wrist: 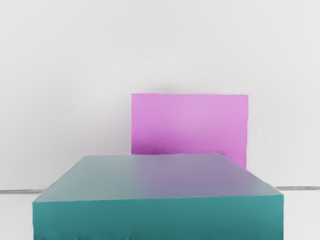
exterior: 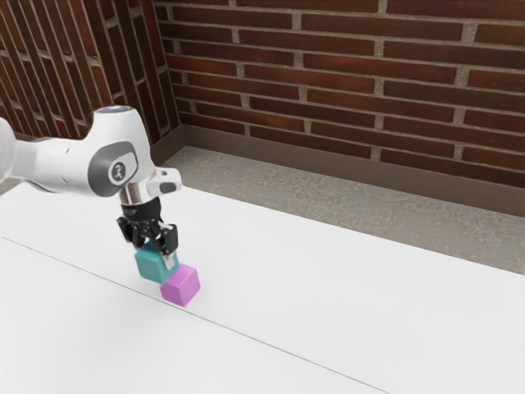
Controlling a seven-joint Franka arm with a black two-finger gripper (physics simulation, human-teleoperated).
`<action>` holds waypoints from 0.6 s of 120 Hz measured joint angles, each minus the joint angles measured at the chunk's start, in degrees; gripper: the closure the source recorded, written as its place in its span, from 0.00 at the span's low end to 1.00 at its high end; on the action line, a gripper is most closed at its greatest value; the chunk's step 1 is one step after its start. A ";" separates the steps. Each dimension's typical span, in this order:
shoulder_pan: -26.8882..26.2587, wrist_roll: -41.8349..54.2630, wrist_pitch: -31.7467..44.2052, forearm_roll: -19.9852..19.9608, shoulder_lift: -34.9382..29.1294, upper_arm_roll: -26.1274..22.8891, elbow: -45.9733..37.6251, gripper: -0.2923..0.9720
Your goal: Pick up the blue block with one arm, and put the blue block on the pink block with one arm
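The blue block [exterior: 150,264] is a teal cube, and my black gripper [exterior: 156,251] is shut on it from two sides. It hangs just off the white table [exterior: 344,287], beside and slightly above the pink block [exterior: 181,285], toward the exterior view's left of it. The pink cube rests on the table. In the wrist view the blue block [wrist: 160,200] sits large just under my hand, with the pink block [wrist: 190,124] just beyond it and partly covered by it.
A thin dark seam [exterior: 271,343] crosses the table under the blocks. A brick wall [exterior: 344,74] stands behind the table, with a grey floor strip [exterior: 344,197] in front of it. Open table surface lies to the exterior view's right.
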 joint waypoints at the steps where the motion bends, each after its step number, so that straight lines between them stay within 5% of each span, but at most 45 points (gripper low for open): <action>1: 0.03 0.01 0.00 -0.10 0.13 -0.09 0.11 0.46; 72: -1.32 0.63 0.73 -0.84 3.92 -0.87 3.47 0.46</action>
